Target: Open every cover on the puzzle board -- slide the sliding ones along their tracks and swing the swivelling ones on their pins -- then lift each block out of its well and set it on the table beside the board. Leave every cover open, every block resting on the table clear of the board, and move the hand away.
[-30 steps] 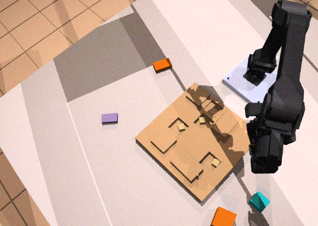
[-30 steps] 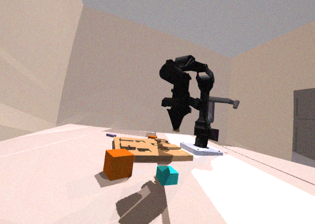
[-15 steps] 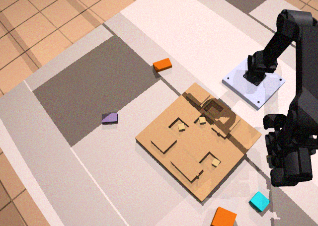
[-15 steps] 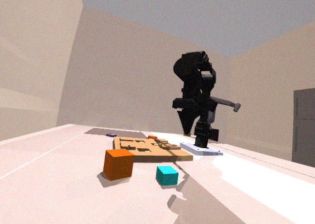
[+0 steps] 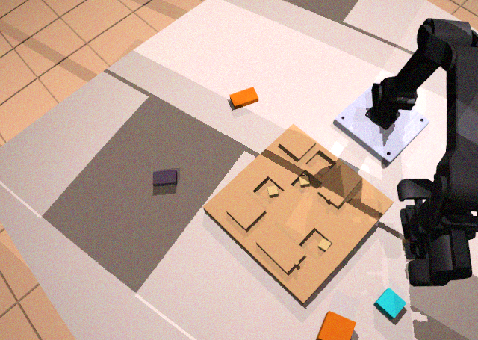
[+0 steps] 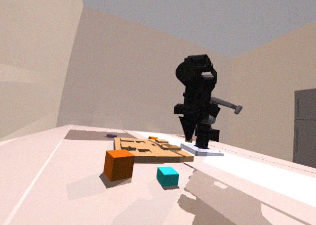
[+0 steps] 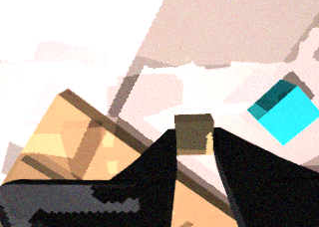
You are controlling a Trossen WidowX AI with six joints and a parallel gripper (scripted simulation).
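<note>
Three pale blocks [image 5: 272, 191] sat in open wells of the puzzle board [image 5: 231, 197] [image 6: 153, 158] [image 7: 50, 132]; a fourth was grasped by the pincer [image 5: 405, 244] [image 6: 188, 140] [image 7: 194, 134], beyond the board's edge. Lowering it straight onto the table [image 5: 246, 313] [image 6: 63, 207] [image 7: 219, 33], well short of the cyan block [image 5: 390, 303] [image 6: 167, 176] [image 7: 289, 114], seemed best.

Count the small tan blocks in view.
4: one in the tool's grip; three in board wells, near its middle, toward the base plate, and nearest the cyan block.
</note>
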